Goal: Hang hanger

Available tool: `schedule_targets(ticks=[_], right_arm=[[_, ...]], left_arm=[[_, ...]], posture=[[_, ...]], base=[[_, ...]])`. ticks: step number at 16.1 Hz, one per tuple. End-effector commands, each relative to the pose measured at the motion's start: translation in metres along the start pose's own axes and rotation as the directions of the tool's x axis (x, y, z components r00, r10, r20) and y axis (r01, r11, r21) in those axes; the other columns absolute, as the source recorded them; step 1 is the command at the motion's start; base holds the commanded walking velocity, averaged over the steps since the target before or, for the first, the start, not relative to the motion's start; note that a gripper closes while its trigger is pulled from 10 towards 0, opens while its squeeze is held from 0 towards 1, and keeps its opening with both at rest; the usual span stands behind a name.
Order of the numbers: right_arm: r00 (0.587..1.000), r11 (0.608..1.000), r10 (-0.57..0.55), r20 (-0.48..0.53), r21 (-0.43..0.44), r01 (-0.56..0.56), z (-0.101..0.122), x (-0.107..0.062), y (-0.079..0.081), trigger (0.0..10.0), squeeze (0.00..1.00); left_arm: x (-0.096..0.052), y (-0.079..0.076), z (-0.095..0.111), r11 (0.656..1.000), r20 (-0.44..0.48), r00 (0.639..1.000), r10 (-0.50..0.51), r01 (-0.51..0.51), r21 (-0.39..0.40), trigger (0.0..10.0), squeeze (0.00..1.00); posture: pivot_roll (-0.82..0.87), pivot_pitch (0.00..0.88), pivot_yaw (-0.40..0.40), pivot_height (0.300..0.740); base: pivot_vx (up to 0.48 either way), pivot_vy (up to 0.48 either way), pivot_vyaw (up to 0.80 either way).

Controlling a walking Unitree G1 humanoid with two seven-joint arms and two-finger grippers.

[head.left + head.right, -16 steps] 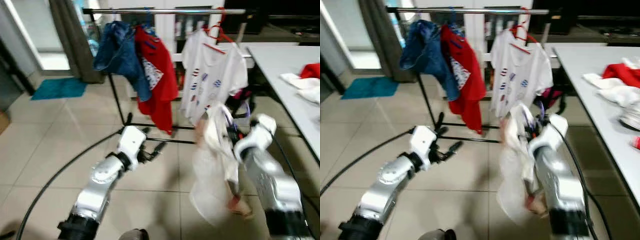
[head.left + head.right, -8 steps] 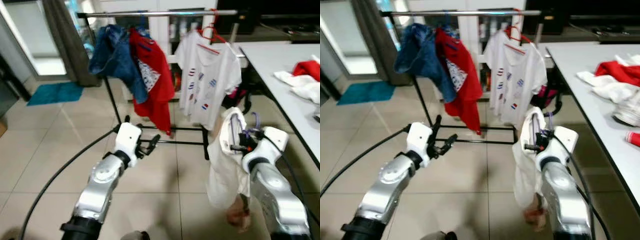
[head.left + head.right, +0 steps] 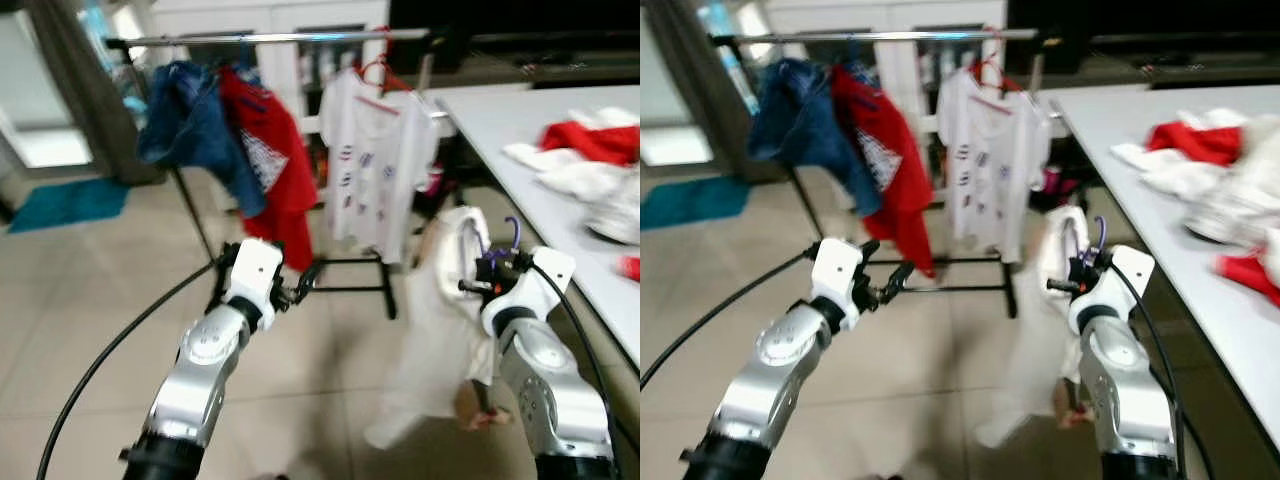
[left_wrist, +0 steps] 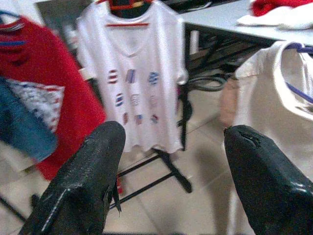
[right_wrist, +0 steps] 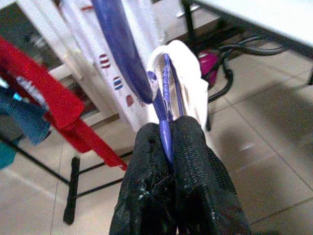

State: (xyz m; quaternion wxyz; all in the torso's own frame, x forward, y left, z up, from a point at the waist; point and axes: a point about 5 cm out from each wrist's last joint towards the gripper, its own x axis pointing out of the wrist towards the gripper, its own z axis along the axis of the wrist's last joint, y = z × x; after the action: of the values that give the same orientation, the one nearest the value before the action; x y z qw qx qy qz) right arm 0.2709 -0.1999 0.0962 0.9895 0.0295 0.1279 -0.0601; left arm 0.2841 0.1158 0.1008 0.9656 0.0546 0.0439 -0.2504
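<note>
My right gripper stays clamped on the purple hanger; the clothes rail came nearer, so hanging comes soon. My left gripper is open.

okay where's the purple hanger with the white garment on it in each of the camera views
Left eye view: purple hanger, lower right, at the right gripper.
Right eye view: hanger, right of centre, above that gripper.
Left wrist view: hanger at the right edge, inside the white garment.
Right wrist view: hanger at centre, clamped between the black fingers.
Shared landmark: the printed white T-shirt on the rack.
</note>
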Motion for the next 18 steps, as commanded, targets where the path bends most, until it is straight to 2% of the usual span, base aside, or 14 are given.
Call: schedule_targets(ticks=[1,5,7,9,12,15,18], right_arm=[[0.998,0.999,0.028,0.054,0.024,-0.029,0.014,0.002,0.011,10.0,0.0],[0.998,0.997,0.026,0.054,0.067,-0.03,0.012,0.002,0.011,10.0,0.0],[0.999,0.997,0.024,0.023,0.067,-0.026,0.009,0.008,0.01,10.0,0.0],[0.998,0.998,0.051,0.035,0.04,-0.053,0.016,0.013,0.015,10.0,0.0],[0.996,0.996,0.083,0.039,-0.017,-0.082,0.018,0.008,0.018,10.0,0.0],[0.998,0.998,0.059,0.014,0.004,-0.06,0.01,0.003,0.012,10.0,0.0],[0.995,0.994,0.098,0.029,-0.048,-0.096,0.016,0.009,0.018,10.0,0.0]], left_arm=[[0.002,0.006,0.001,1.0,-0.011,1.0,0.006,-0.006,0.006,10.0,0.0],[0.008,0.004,0.007,1.0,-0.006,1.0,-0.004,0.004,0.011,10.0,0.0],[0.009,0.001,0.009,1.0,0.0,1.0,-0.008,0.008,-0.005,10.0,0.0],[0.008,0.003,0.009,1.0,-0.001,1.0,0.018,-0.018,-0.018,10.0,0.0],[0.005,0.009,0.005,1.0,-0.018,1.0,0.025,-0.025,-0.005,10.0,0.0],[0.003,0.014,0.004,0.999,-0.025,0.999,0.041,-0.041,-0.001,10.0,0.0],[0.003,0.018,0.009,0.998,-0.011,0.998,0.06,-0.06,-0.016,10.0,0.0]], posture=[[-0.01,0.0,0.109,0.74],[0.02,0.0,0.097,0.74],[0.02,0.0,0.084,0.74],[0.02,0.0,0.077,0.74],[0.0,0.009,0.083,0.74],[0.01,0.001,0.075,0.74],[0.01,0.005,0.081,0.74]], base=[[0.409,0.0,0.0],[0.427,0.0,0.0],[0.454,0.0,0.0],[0.454,0.0,0.0],[0.454,0.0,0.0],[0.454,0.0,0.0],[0.459,0.0,0.27]])
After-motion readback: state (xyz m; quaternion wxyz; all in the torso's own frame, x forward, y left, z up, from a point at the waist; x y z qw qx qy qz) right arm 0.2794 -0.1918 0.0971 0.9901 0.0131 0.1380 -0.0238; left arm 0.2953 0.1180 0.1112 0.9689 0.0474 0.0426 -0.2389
